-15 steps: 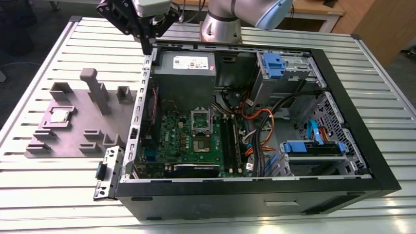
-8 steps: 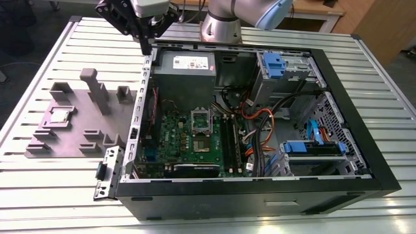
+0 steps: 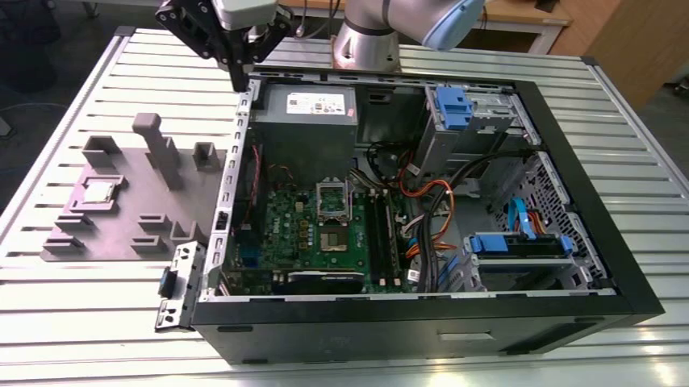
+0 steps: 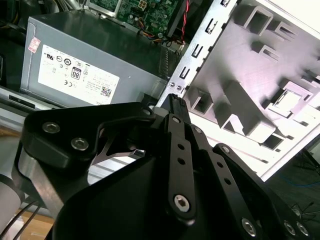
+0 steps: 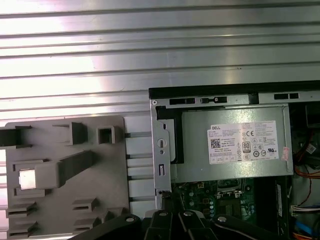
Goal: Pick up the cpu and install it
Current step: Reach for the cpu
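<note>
Found the cpu (image 3: 99,191) at the exterior view's left, lying flat in a recess of the grey tray (image 3: 108,232), untouched. Saw the gripper (image 3: 238,85) further right, well apart from it, fingers pinched together on nothing, tip close to the case (image 3: 377,339) wall beside the power supply (image 3: 305,109). Noted the socket (image 3: 331,201) on the board inside, right of that.
</note>
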`<state>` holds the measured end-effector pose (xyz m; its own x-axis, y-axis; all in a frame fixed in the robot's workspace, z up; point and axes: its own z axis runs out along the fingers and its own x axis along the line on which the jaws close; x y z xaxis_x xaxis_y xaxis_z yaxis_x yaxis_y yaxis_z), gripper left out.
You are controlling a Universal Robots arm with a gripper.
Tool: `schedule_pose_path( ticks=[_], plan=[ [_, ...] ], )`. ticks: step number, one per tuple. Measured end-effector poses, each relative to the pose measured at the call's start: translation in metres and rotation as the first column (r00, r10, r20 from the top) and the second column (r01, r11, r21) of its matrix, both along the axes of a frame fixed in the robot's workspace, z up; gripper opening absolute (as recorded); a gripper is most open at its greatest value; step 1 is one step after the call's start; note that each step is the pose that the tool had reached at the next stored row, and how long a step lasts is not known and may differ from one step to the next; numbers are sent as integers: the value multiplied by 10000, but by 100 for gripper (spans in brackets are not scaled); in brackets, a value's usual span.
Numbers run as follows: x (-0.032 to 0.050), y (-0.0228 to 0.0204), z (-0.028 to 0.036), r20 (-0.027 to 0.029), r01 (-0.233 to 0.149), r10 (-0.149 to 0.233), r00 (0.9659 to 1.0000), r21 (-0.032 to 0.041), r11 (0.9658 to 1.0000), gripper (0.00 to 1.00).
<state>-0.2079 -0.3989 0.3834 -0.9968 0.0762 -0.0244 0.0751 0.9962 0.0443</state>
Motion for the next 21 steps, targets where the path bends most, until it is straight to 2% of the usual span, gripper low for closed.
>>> schedule_pose_path(
  ticks=[14, 21],
  plan=[
    [-71, 0, -4, 0, 0, 0, 10000, 1, 10000, 11],
    [-79, 0, -4, 0, 0, 0, 10000, 0, 10000, 11]
  ],
)
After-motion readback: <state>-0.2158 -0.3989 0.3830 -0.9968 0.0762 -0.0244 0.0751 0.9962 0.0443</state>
